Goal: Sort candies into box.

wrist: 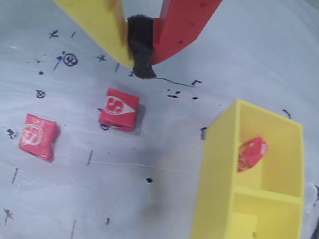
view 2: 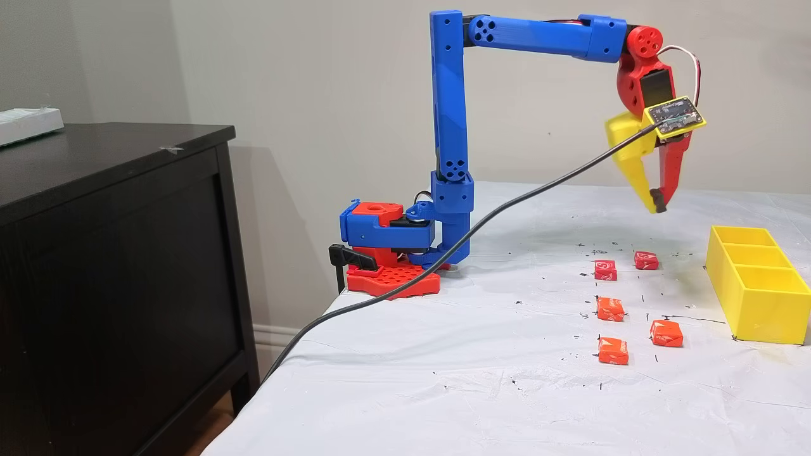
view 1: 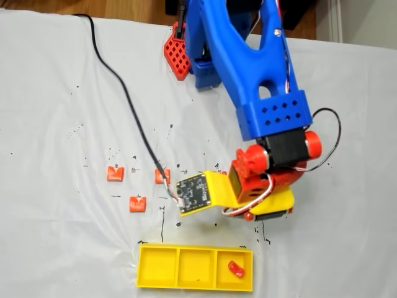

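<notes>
End effector: yellow and red fingers pressed together at the black-padded tip [wrist: 142,62], nothing between them; in a fixed view it hangs well above the desk [view 2: 659,204].
Box: yellow three-compartment tray [view 1: 195,286] at 6 o'clock in a fixed view, its long side toward the arm.
Candy in box: one red sweet [view 1: 236,268] in the compartment at the 3 o'clock end of that view; the wrist view shows it lying against the wall of an end compartment [wrist: 251,152].
Loose candies: five on the cloth in a fixed view, e.g. [view 2: 646,259], [view 2: 606,270], [view 2: 610,309], [view 2: 666,333], [view 2: 613,350]; the downward-looking fixed view shows three, at 9 o'clock of the end effector, the arm covering the others.
Wrist detail: two sweets with white marks [wrist: 118,108], [wrist: 38,136], at 9 o'clock of the box, apart from it.
Surface: desk under a creased white cloth [view 2: 443,380] flecked with black ink marks.
Room: beige wall, dark cabinet [view 2: 114,266] at 9 o'clock.
Cable: black lead [view 1: 127,99] crossing the cloth to the wrist board.
Edges: box sits close to the cloth's 6 o'clock edge; open cloth lies between sweets and box.
</notes>
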